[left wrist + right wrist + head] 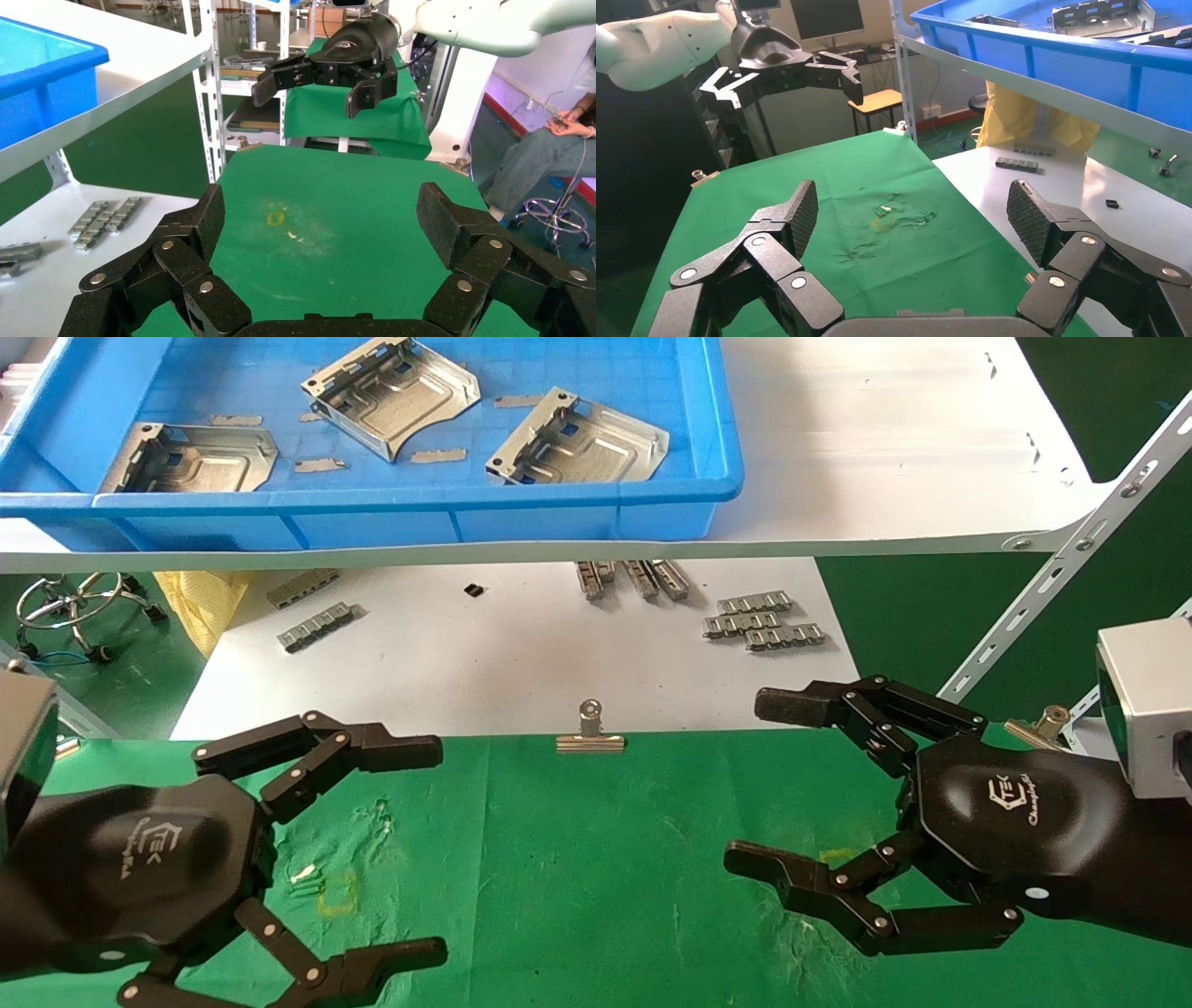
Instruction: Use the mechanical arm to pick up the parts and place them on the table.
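Both black TEK robot hands, left [438, 845] and right [745, 784], hover with jaws spread wide and empty over the green-cloth bench [596, 859], apparently poised to begin. Three stamped metal plates [391, 393] wait in the blue bin [419, 509] on the white shelf; the head and right wrist views show all three.

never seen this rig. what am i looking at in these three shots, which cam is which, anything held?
Two-armed robot. The head view looks down on the green table: left gripper and right gripper hover over it, both open and empty. Each wrist view looks out between that arm's own fingers, with the other gripper farther off. Three silvery parts lie in the blue bin on the white shelf. Below, small grey strips lie on a white board; a binder clip sits at the cloth's edge.
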